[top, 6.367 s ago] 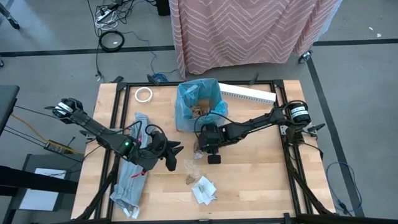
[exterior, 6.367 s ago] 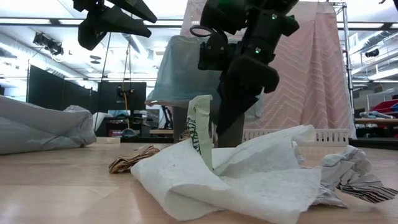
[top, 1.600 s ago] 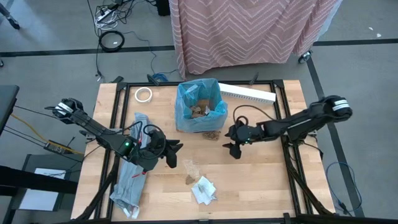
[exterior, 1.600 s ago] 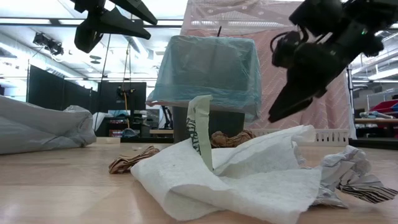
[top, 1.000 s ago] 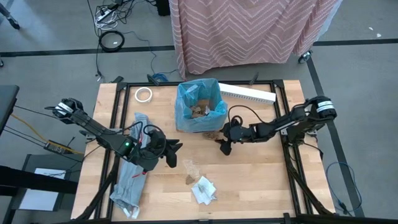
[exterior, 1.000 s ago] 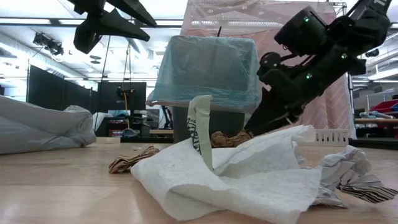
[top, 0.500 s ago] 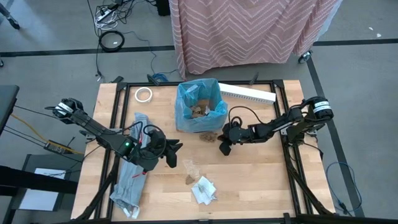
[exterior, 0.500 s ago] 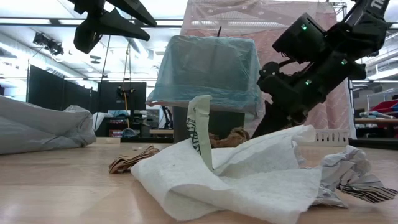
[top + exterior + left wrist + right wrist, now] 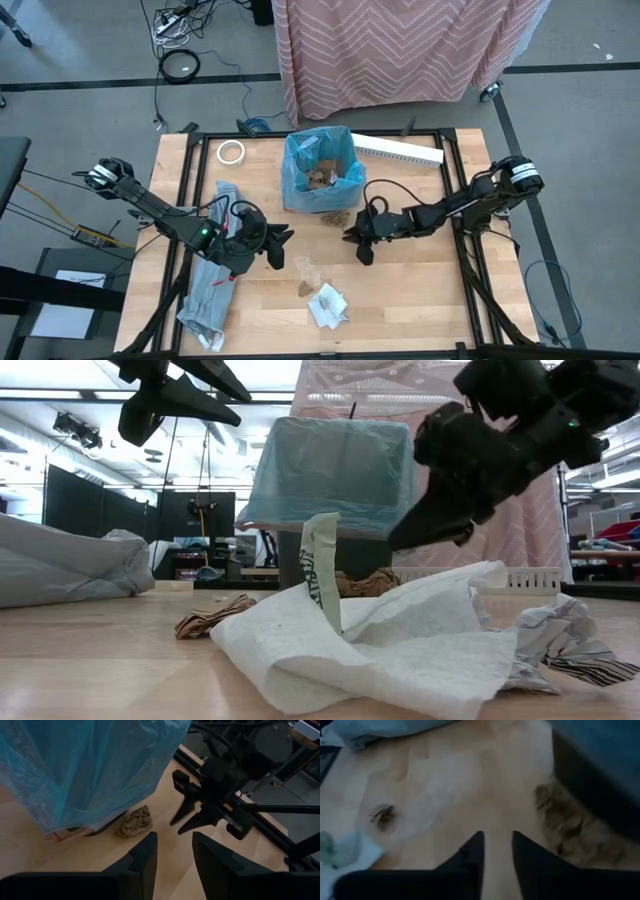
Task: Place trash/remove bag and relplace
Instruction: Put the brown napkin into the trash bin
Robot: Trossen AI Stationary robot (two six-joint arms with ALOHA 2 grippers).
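Nearest to the low camera, a heap of white wrapper pieces (image 9: 400, 645) is spread on the table (image 9: 420, 300), with a small brown scrap (image 9: 213, 614) just behind it. They lie well short of the bin, so this trash appears not yet to have been collected.

Farther in, the right gripper (image 9: 362, 247) is held low over the bare wood, just in front of the bin. Its fingers (image 9: 472, 855) are seen slightly apart, and nothing is held between them. A crumpled brown paper scrap (image 9: 565, 820) lies just beyond and to one side of the jaws, against the foot of the bin (image 9: 600, 790); the gripper is probably placed here so that this piece can be taken up next.

The left gripper (image 9: 272, 245) is kept waiting above the table near the pale grey bag (image 9: 212, 290), its fingers (image 9: 145, 857) parted and empty.

Farthest off, the blue bag (image 9: 320, 170) is still fitted in the bin, its rim folded over the outside so that it stays open. Brown scraps (image 9: 320, 178) already rest inside it.
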